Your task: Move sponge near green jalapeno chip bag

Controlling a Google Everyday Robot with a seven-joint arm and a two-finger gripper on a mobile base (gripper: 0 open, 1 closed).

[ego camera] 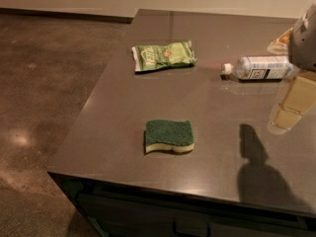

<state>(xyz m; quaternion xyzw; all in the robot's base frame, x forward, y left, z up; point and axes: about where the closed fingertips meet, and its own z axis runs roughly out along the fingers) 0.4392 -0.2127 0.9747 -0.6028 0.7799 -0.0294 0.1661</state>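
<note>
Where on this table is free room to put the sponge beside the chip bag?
The table's widest bare patch lies between the chip bag and the sponge. Left of the bag there is only a narrow strip. The right side is crowded: the bottle lies there, and the gripper hangs near it.

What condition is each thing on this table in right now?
sponge: lying flat, green side up, untouched.
green jalapeno chip bag: lying flat, crinkled, well apart from the sponge.
bottle: on its side, white cap on.
gripper: above the table's right side, away from the sponge.
</note>
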